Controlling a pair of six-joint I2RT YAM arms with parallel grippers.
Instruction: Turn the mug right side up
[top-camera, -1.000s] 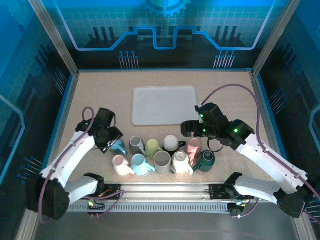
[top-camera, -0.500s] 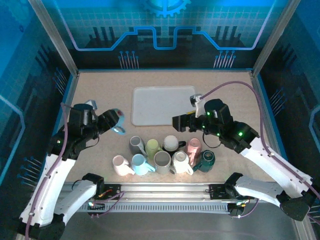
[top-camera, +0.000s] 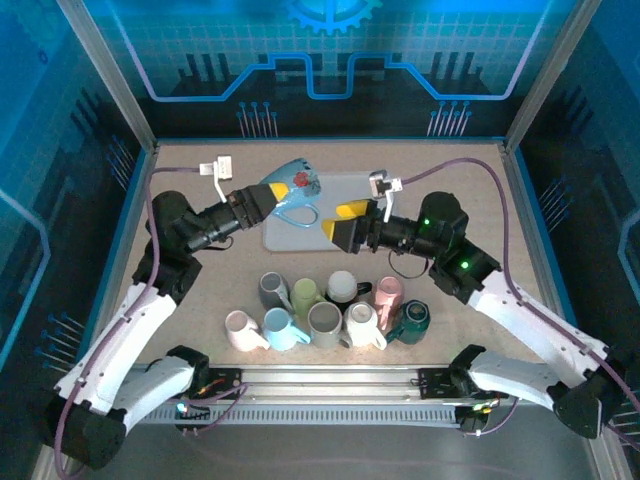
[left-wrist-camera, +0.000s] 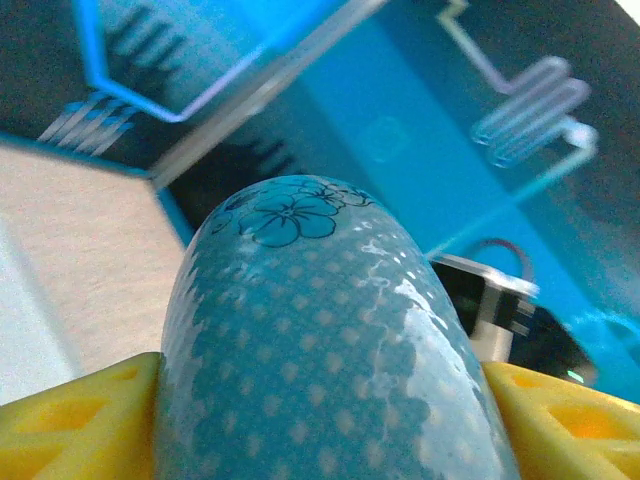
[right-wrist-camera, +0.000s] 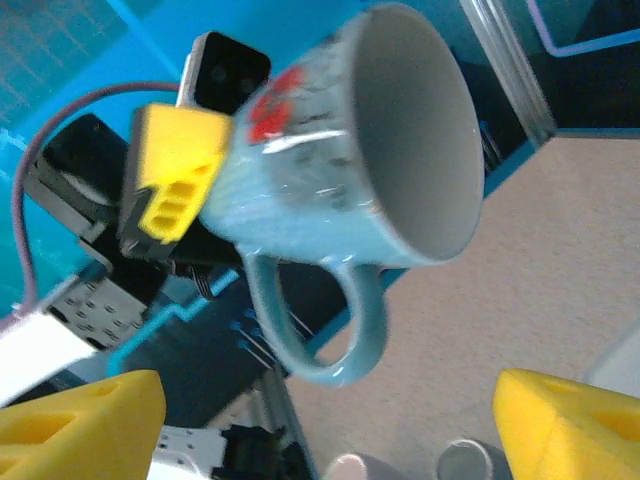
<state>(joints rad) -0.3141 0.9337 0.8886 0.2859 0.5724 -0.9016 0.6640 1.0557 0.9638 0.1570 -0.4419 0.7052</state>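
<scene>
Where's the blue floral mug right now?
Top view: the mug is left of centre above the tray, clamped in the left gripper, mouth facing the open right gripper.

My fingers (left-wrist-camera: 70, 425) are matt yellow plastic; the mug (left-wrist-camera: 320, 340) is glossy, smooth glazed ceramic; at its ten o'clock, the speckled table (left-wrist-camera: 70, 205) looks matt and grainy.

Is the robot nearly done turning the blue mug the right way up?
About halfway. Done: the blue mug is off the table, gripped by the left gripper above the tray. In hand: it lies sideways in the air, its mouth facing the open right gripper. Left: tip it upright and set it down.
</scene>
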